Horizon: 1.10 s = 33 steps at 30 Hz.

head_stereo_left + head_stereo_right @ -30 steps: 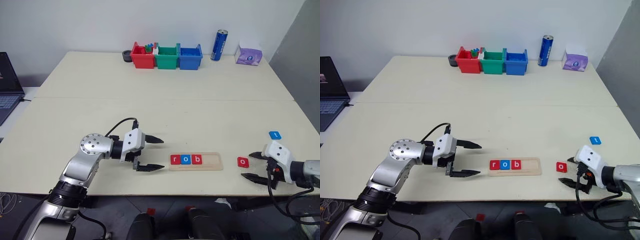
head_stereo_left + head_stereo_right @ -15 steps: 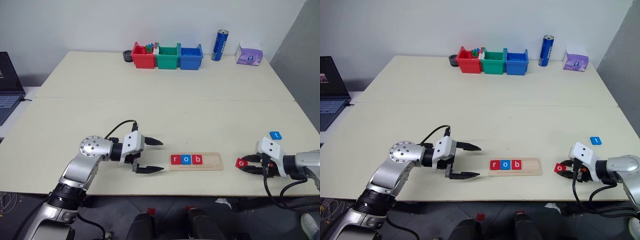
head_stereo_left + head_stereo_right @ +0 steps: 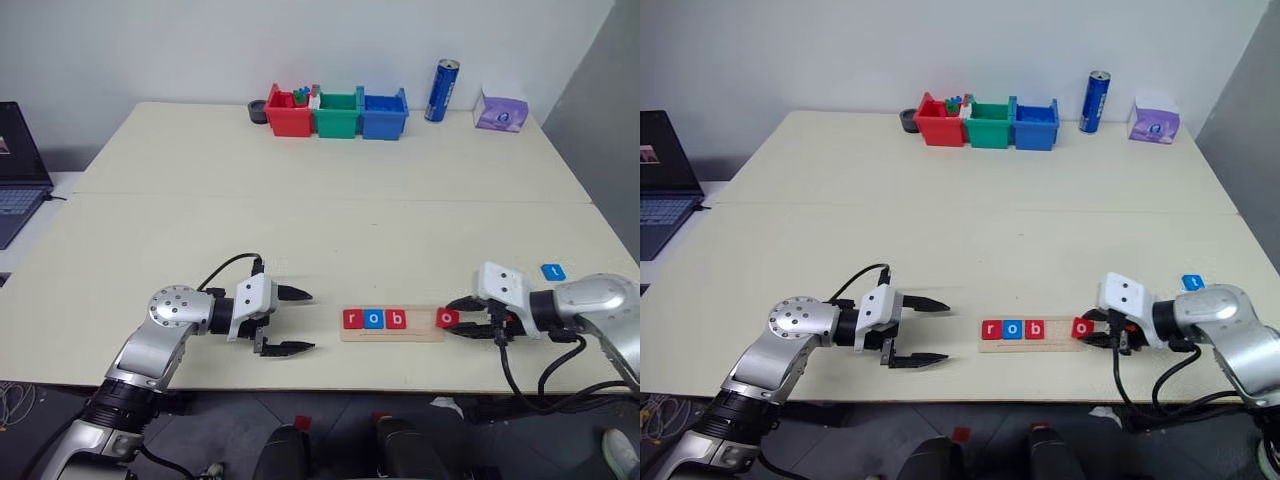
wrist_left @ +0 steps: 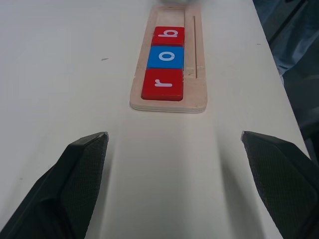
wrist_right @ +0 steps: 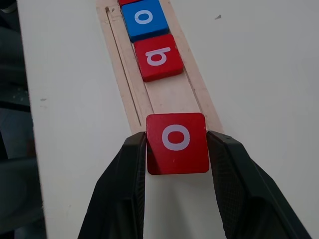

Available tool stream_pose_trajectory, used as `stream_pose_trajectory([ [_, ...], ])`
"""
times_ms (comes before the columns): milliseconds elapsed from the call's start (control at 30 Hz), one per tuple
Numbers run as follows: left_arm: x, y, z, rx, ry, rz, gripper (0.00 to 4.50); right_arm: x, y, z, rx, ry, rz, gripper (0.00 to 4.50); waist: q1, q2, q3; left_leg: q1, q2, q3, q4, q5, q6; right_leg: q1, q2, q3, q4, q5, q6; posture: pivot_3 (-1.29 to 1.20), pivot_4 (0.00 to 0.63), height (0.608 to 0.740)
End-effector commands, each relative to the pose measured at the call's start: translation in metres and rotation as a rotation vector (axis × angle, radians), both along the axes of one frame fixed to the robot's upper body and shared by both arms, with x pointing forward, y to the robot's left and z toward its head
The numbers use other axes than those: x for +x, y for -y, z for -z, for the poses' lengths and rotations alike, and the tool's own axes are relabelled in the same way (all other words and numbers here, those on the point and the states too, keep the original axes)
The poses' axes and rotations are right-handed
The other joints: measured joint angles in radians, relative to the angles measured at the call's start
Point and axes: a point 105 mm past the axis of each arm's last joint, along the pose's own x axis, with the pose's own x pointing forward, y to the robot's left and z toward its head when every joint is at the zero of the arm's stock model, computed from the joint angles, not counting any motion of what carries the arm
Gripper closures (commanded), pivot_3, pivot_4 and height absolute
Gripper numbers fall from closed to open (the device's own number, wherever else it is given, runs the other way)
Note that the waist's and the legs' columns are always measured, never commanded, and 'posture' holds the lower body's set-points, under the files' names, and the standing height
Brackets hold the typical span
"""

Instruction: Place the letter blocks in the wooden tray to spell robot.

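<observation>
Pale wooden tray (image 3: 420, 331) near the table's front edge holds red r (image 3: 351, 319), blue o (image 3: 373, 319), red b (image 3: 396, 319) touching in a row; red o (image 3: 447, 318) at its right end; blue t (image 3: 552, 271) lies apart

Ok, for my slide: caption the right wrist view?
Right claw holding red "o" block at wooden tray end.

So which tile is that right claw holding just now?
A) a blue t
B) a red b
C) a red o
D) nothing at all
C: the right gripper is shut on the red o tile at the end of the wooden tray, while the blue t tile lies on the table.
</observation>
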Motion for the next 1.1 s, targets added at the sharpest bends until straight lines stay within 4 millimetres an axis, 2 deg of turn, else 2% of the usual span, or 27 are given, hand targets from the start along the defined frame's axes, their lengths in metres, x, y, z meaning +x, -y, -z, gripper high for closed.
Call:
stream_pose_trajectory([
  [33, 0.003, -0.001, -0.009, -0.008, 0.045, -0.010, 0.00, 0.008, -0.010, -0.005, -0.021, 0.035, -0.013, 3.05, 0.000, 0.000, 0.000, 0.000, 0.000, 0.000, 0.000, 0.000, 0.000, 0.000, 0.000, 0.000, 0.000, 0.000, 0.000, 0.00, 0.150, 0.740],
  [333, 0.001, 0.003, -0.013, -0.012, 0.053, -0.012, 0.00, 0.013, -0.022, 0.006, -0.074, 0.023, -0.058, 3.05, 0.000, 0.000, 0.000, 0.000, 0.000, 0.000, 0.000, 0.000, 0.000, 0.000, 0.000, -0.001, 0.000, 0.001, -0.002, 0.00, 0.150, 0.740],
  [933, 0.004, 0.008, -0.018, -0.018, 0.065, -0.017, 0.00, 0.016, -0.030, 0.007, -0.077, 0.047, -0.107, 3.05, 0.000, 0.000, 0.000, 0.000, 0.000, 0.000, 0.000, 0.000, 0.000, 0.000, 0.000, -0.001, 0.000, 0.002, -0.004, 0.00, 0.150, 0.740],
  [1100, 0.003, 0.007, -0.016, -0.017, 0.064, -0.018, 0.00, 0.020, -0.030, 0.006, -0.078, 0.067, -0.101, 1.26, 0.000, 0.000, 0.000, 0.000, 0.000, 0.000, 0.000, 0.000, 0.000, 0.000, 0.000, -0.001, 0.000, 0.002, -0.004, 0.00, 0.150, 0.740],
])
